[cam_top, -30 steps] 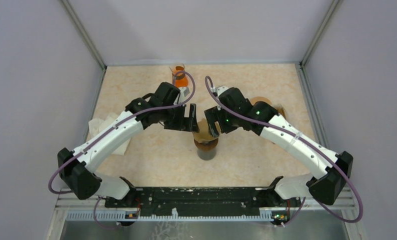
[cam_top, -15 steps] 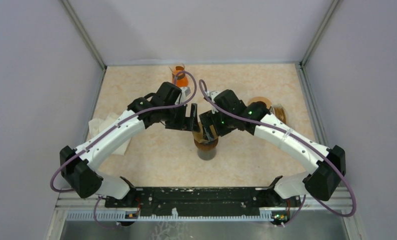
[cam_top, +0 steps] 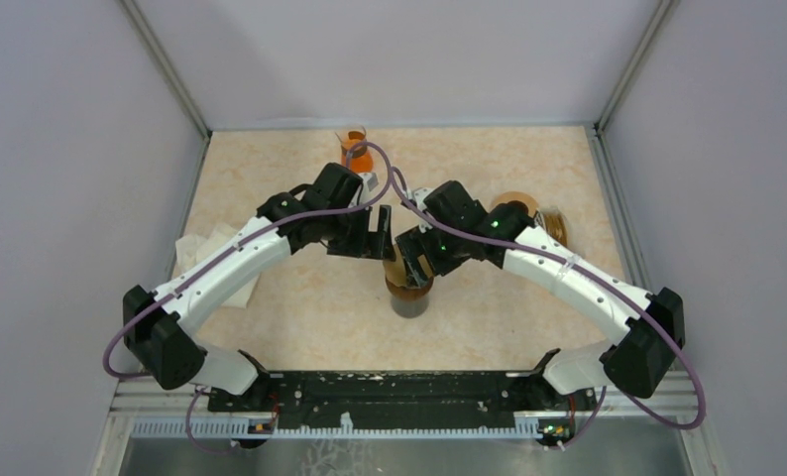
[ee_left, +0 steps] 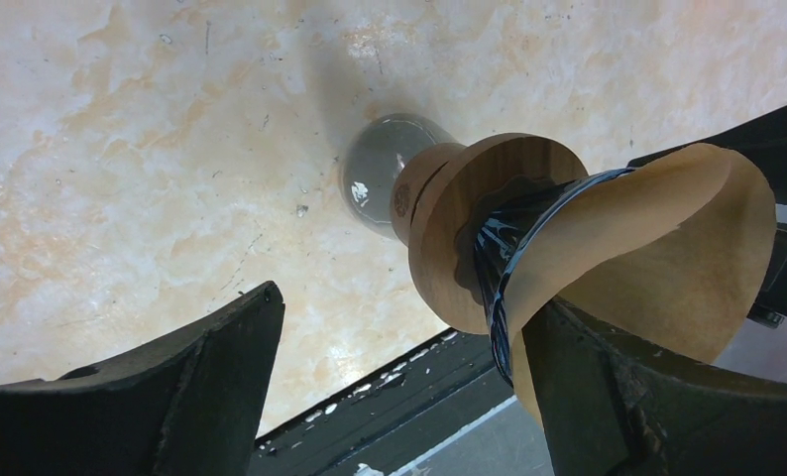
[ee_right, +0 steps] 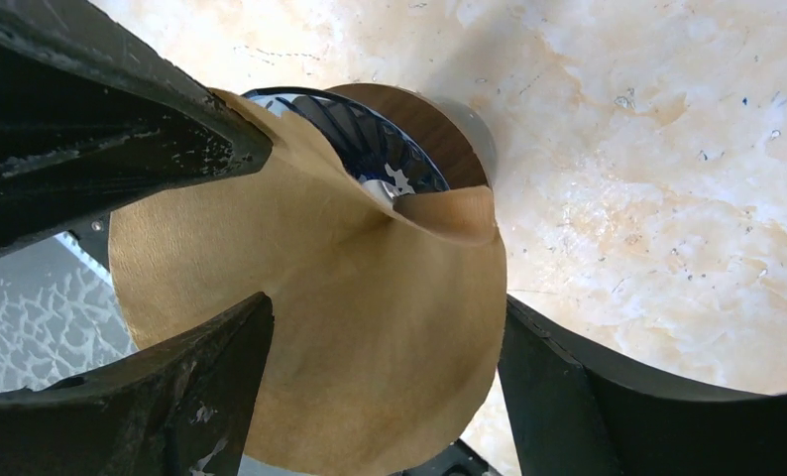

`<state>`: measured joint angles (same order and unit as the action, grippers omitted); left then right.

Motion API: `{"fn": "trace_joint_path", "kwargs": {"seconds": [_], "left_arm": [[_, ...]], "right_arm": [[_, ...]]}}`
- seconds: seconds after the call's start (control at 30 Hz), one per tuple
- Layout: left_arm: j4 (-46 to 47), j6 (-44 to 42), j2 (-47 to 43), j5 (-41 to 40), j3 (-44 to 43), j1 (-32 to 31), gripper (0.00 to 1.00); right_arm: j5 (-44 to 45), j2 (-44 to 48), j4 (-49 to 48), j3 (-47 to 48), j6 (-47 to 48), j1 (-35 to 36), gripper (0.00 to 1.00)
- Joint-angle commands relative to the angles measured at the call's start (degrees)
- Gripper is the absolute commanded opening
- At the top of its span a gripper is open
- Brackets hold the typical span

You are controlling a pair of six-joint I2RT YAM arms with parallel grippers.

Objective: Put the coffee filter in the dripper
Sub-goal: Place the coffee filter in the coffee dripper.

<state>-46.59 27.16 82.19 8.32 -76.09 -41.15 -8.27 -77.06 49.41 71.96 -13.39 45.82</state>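
Note:
The glass dripper (cam_top: 410, 289) with a wooden collar (ee_left: 457, 226) stands on a grey cup (ee_left: 378, 171) mid-table. The brown paper coffee filter (ee_left: 667, 248) sits tilted in its mouth, with one side curled inward (ee_right: 449, 213). My right gripper (ee_right: 388, 307) is open right above it, and the filter (ee_right: 350, 337) fills the gap between its fingers. My left gripper (ee_left: 404, 307) is open beside the dripper. Its right finger (ee_left: 608, 397) rests against the filter's outer edge. In the top view both grippers, left (cam_top: 375, 236) and right (cam_top: 416, 260), meet over the dripper.
An orange beaker (cam_top: 356, 151) stands at the back centre. A white cloth (cam_top: 206, 253) lies at the left. A round brown holder (cam_top: 528, 206) sits at the right behind my right arm. The black rail (cam_top: 399, 389) runs along the near edge.
My right gripper has moved left and down over the dripper with the filter. My left arm has barely moved.

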Motion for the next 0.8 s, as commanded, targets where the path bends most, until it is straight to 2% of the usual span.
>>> {"fn": "trace_joint_path", "kwargs": {"seconds": [0.0, 0.77], "left_arm": [[0.4, -0.1, 0.5, -1.6, -0.3, -0.1, 0.93], [0.2, -0.4, 0.2, -1.1, -0.2, -0.2, 0.93]], "right_arm": [[-0.6, 1.5, 1.3, 0.1, 2.4, -0.5, 0.80], [3.0, 0.2, -4.1, 1.1, -1.8, 0.1, 0.81]]}}
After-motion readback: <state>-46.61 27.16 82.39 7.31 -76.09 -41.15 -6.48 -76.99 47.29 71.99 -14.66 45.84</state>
